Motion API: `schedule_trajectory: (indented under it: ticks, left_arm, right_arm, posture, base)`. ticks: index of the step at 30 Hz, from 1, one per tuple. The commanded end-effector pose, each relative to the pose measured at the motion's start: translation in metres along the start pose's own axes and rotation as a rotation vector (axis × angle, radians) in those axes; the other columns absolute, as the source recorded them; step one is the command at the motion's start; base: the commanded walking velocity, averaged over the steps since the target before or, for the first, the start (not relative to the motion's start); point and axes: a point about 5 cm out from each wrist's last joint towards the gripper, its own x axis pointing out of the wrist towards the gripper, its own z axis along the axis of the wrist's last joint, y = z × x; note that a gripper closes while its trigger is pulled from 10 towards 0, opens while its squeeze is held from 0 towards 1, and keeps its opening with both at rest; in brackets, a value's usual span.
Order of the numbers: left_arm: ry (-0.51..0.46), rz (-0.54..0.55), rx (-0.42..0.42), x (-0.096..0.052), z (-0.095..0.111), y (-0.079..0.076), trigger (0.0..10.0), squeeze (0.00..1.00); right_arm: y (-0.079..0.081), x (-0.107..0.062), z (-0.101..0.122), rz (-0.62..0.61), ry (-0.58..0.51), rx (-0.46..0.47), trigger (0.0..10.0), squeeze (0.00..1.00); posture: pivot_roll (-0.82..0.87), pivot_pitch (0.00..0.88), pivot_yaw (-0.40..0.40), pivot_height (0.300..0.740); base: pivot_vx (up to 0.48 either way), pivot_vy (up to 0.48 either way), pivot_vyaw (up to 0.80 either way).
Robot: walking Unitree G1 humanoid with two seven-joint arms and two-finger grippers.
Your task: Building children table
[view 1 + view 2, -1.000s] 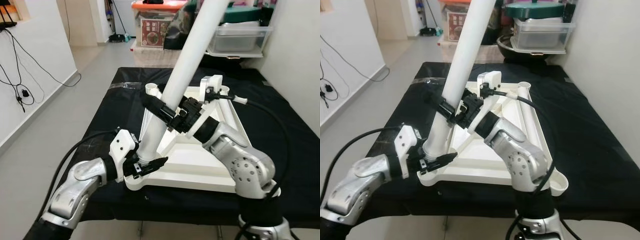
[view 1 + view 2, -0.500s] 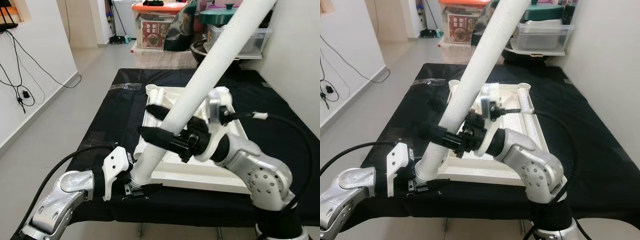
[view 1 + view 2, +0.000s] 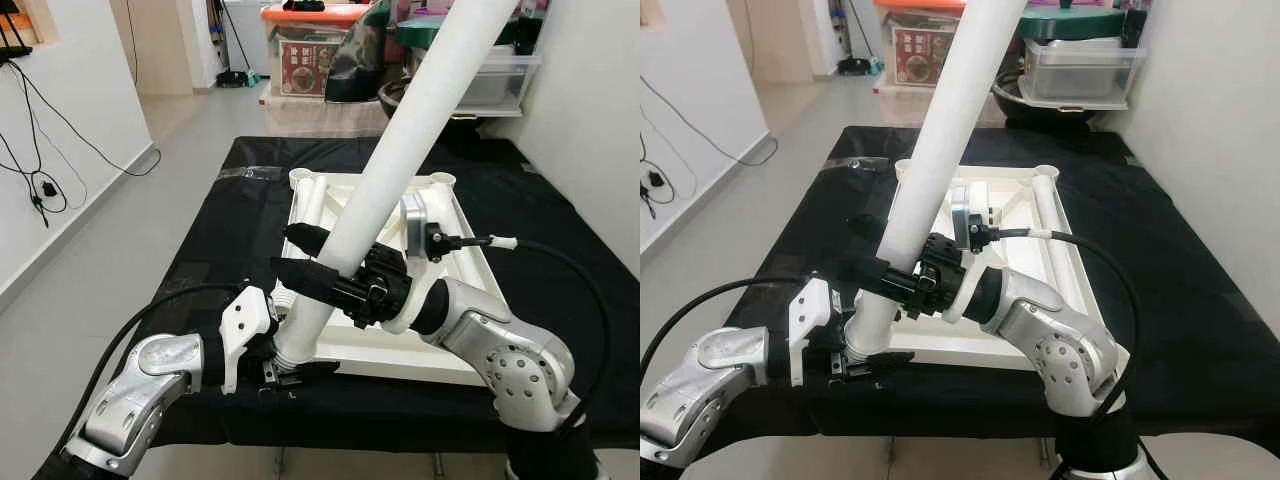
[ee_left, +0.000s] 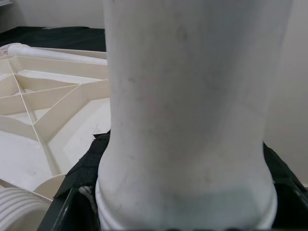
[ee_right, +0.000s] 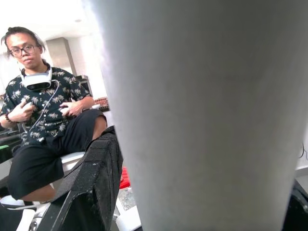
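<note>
Even, bright indoor light fills both eye views, sharp throughout with no motion blur; the white table leg [image 3: 400,150] is near blown out, and the black cloth [image 3: 560,230] holds little detail. Straight edges bow slightly toward 3 and 9 o'clock. In the wrist views the leg is soft, too close for focus, and the ceiling glares at 11 o'clock behind a seated person [image 5: 43,106].

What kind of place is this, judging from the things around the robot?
Probably a room in a home, used partly for storage: stacked plastic storage boxes by the wall, a tiled floor, and a black-covered table bearing the white tabletop.
</note>
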Motion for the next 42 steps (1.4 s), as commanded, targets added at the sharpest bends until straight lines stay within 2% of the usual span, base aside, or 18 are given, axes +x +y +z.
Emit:
schedule_trajectory:
  ticks: [1,2,3,4,5,16,17,18,23,25,27,31,32,35,36,37,38,42]
  left_arm:
    - [0.02,-0.045,-0.006,0.007,-0.004,-0.007,10.0,0.0]
    - [0.02,-0.045,-0.006,0.007,-0.004,-0.007,10.0,0.0]
    - [0.024,-0.045,-0.008,0.006,-0.006,-0.008,10.0,0.0]
    - [0.031,-0.048,-0.011,0.005,-0.008,-0.01,10.0,0.0]
    - [0.033,-0.051,-0.012,0.005,-0.008,-0.011,10.0,0.0]
    - [0.039,-0.033,-0.008,0.002,-0.009,-0.01,10.0,0.0]
    - [0.039,-0.031,-0.004,0.002,-0.009,-0.01,10.0,0.28]
    - [0.026,-0.018,-0.01,0.002,-0.008,-0.008,10.0,1.0]
    - [-0.02,0.048,-0.013,0.0,-0.002,0.001,10.0,1.0]
    - [-0.067,0.127,-0.02,-0.005,0.004,0.011,10.0,1.0]
    - [-0.067,0.127,-0.02,-0.005,0.004,0.011,10.0,1.0]
    - [-0.16,0.257,-0.092,-0.021,0.013,0.021,10.0,1.0]
    - [-0.16,0.257,-0.092,-0.021,0.013,0.021,10.0,1.0]
    - [-0.182,0.288,-0.156,-0.032,0.014,0.018,10.0,1.0]
    - [-0.182,0.288,-0.156,-0.032,0.014,0.018,10.0,1.0]
    - [-0.196,0.289,-0.177,-0.035,0.015,0.014,10.0,0.45]
    - [-0.21,0.301,-0.192,-0.036,0.015,0.009,10.0,0.0]
    - [-0.217,0.324,-0.2,-0.036,0.014,0.007,10.0,0.0]
  right_arm:
    - [0.007,0.009,-0.004,0.051,-0.009,0.008,9.5,0.0]
    - [0.007,0.009,-0.004,0.051,-0.009,0.008,9.5,0.0]
    - [0.007,0.009,-0.004,0.051,-0.012,0.008,6.2,0.0]
    - [0.006,0.01,-0.004,0.045,-0.018,0.006,3.7,0.0]
    - [0.006,0.01,-0.004,0.042,-0.022,0.005,0.0,0.0]
    - [0.005,0.009,-0.003,0.035,-0.041,0.012,0.0,0.0]
    - [0.005,0.009,-0.002,0.034,-0.044,0.012,0.0,0.0]
    - [0.005,0.009,-0.002,0.032,-0.046,0.012,0.0,0.0]
    - [0.004,0.008,-0.002,0.02,-0.051,0.005,0.0,0.0]
    - [0.002,0.005,0.0,-0.001,-0.054,-0.006,0.0,0.0]
    - [0.002,0.005,0.0,-0.001,-0.054,-0.006,0.0,0.0]
    - [-0.014,-0.014,0.01,-0.087,-0.036,-0.064,0.0,0.0]
    - [-0.014,-0.014,0.01,-0.087,-0.036,-0.064,0.0,0.0]
    - [-0.023,-0.033,0.017,-0.154,-0.014,-0.098,0.0,0.0]
    - [-0.023,-0.033,0.017,-0.154,-0.014,-0.098,0.0,0.0]
    - [-0.027,-0.041,0.019,-0.187,0.002,-0.115,0.0,0.0]
    - [-0.032,-0.052,0.02,-0.241,0.03,-0.143,0.0,0.0]
    - [-0.036,-0.061,0.019,-0.291,0.065,-0.177,0.0,0.0]
  posture:
    - [-0.03,0.0,-0.017,0.74]
    - [-0.03,0.0,-0.017,0.74]
    - [-0.02,0.0,-0.018,0.74]
    - [-0.02,0.0,-0.018,0.74]
    - [-0.02,0.0,-0.018,0.74]
    - [-0.02,0.0,-0.019,0.74]
    - [-0.02,0.0,-0.017,0.74]
    - [-0.02,0.0,-0.017,0.74]
    - [-0.02,0.0,-0.011,0.74]
    - [-0.02,0.0,-0.015,0.74]
    - [-0.02,0.0,-0.015,0.74]
    - [-0.01,0.0,-0.02,0.74]
    - [-0.01,0.0,-0.02,0.74]
    - [-0.02,0.0,-0.026,0.74]
    - [-0.02,0.0,-0.026,0.74]
    - [-0.01,0.0,-0.029,0.74]
    - [-0.01,0.0,-0.031,0.74]
    - [-0.01,0.0,-0.034,0.74]
  base:
    - [0.0,0.0,0.0]
    - [0.0,0.0,0.0]
    - [0.0,0.0,0.0]
    - [0.0,0.0,0.0]
    - [0.0,0.0,0.0]
    - [0.0,0.0,0.0]
    - [0.0,0.0,0.0]
    - [0.0,0.0,0.0]
    - [0.0,0.0,0.0]
    - [0.0,0.0,0.0]
    - [0.0,0.0,0.0]
    - [0.0,0.0,0.0]
    - [0.0,0.0,0.0]
    - [0.0,0.0,0.0]
    - [0.0,0.0,0.0]
    - [0.0,0.0,0.0]
    - [0.0,0.0,0.0]
    - [0.0,0.0,0.0]
